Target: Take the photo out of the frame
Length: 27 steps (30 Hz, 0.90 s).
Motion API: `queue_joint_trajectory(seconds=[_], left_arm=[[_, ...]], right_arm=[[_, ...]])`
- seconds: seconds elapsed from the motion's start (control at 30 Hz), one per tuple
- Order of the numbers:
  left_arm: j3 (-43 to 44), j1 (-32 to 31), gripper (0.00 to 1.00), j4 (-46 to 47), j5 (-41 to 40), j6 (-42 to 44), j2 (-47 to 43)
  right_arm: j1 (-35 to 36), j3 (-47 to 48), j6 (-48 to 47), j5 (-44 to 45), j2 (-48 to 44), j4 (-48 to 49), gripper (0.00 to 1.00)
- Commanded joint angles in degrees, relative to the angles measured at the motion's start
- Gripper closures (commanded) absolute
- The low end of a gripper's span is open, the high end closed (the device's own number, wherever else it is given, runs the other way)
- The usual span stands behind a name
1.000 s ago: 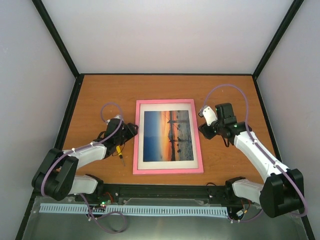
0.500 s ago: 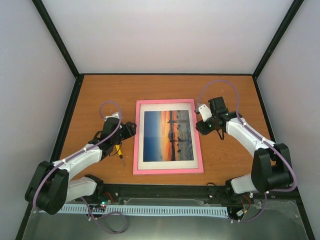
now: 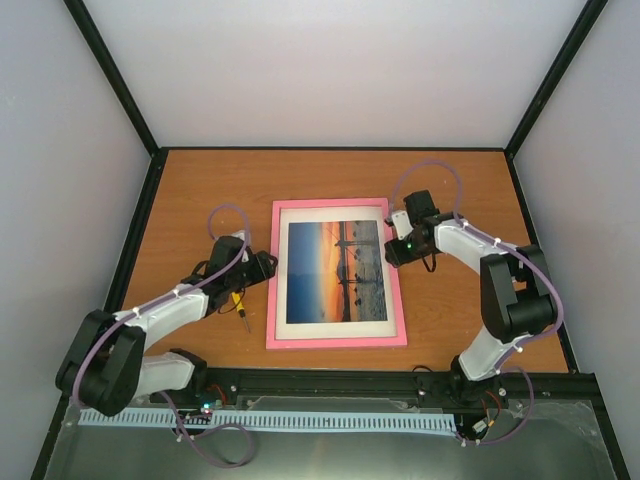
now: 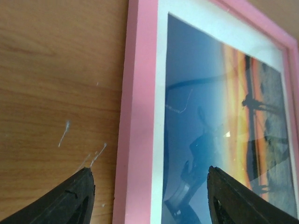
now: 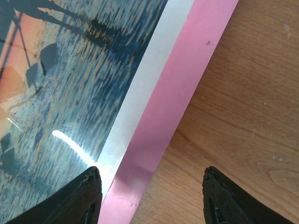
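Beside the frame (image 3: 336, 342), yellow screwdriver (image 3: 239, 305), left fingers (image 4: 70, 200) and right fingers (image 5: 79, 196) spread over its edges

frame (image 3: 336, 342) pink, mat (image 3: 335, 213) white. photo (image 3: 335, 270) blue fading to orange, dark silhouettes. table (image 3: 200, 190) orange-brown woodgrain.

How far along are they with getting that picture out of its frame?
Nothing looks done: the photo sits in the pink frame, face up. In hand: the left tool and right tool, both open, straddle opposite frame edges. Left: probably turning it over, opening the back, removing the photo.
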Motion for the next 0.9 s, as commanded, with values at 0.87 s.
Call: queue_joint_trajectory(seconds=[0.87], left_arm=[[-0.19, -1.94, 0.42, 5.91, 6.65, -0.35, 11.44]], right_arm=[[-0.44, 2.97, 6.59, -5.67, 8.55, 1.78, 0.61]])
